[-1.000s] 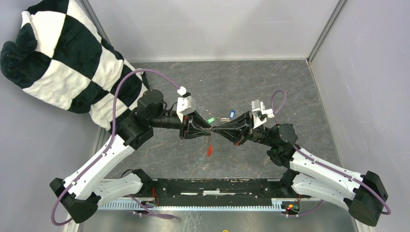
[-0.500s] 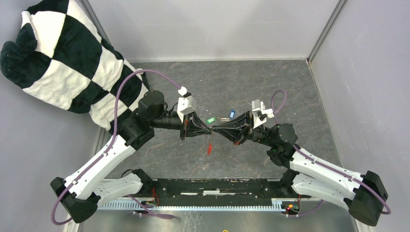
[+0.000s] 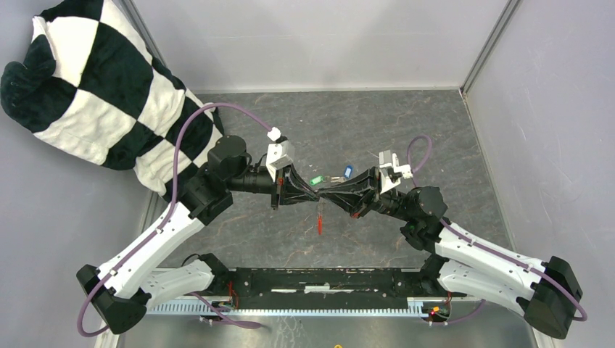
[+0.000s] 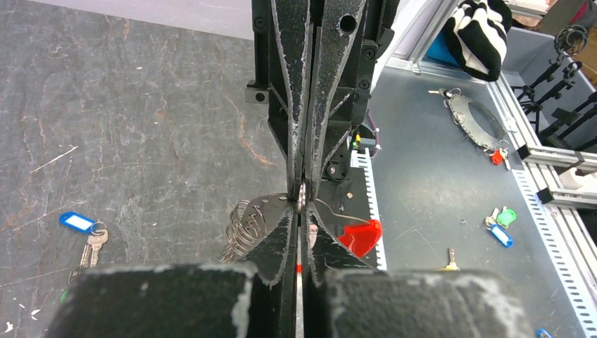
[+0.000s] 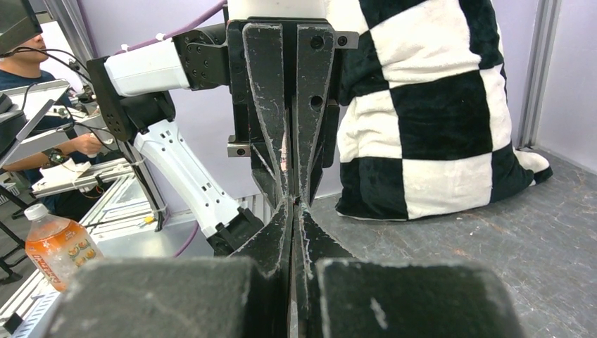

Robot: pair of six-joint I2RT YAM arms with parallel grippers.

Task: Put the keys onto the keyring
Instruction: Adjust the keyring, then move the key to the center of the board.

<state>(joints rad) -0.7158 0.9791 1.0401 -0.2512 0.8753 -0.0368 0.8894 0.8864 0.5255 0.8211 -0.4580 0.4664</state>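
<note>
Over the middle of the table my left gripper (image 3: 313,195) and right gripper (image 3: 324,196) meet tip to tip, both shut on the keyring. Its red tag (image 3: 319,224) hangs below the tips. In the left wrist view my left gripper (image 4: 301,211) pinches the thin ring, with the grey chain clump (image 4: 241,227) to its left and the red tag (image 4: 359,236) to its right. The green-headed key (image 3: 315,180) and the blue-headed key (image 3: 347,172) lie on the table just behind the grippers. The blue key (image 4: 79,222) also shows in the left wrist view. The right gripper (image 5: 292,206) has its fingers pressed together.
A black-and-white checkered cushion (image 3: 101,87) fills the back left corner. Grey walls (image 3: 551,109) close in the stone table (image 3: 435,130) at the back and right. Off the table, a bench (image 4: 450,176) carries other keys, and an orange drink bottle (image 5: 56,246) stands beside a seated person.
My left gripper has closed on the keyring next to the right gripper's tips. The red tag has swung slightly and now hangs straight down.
</note>
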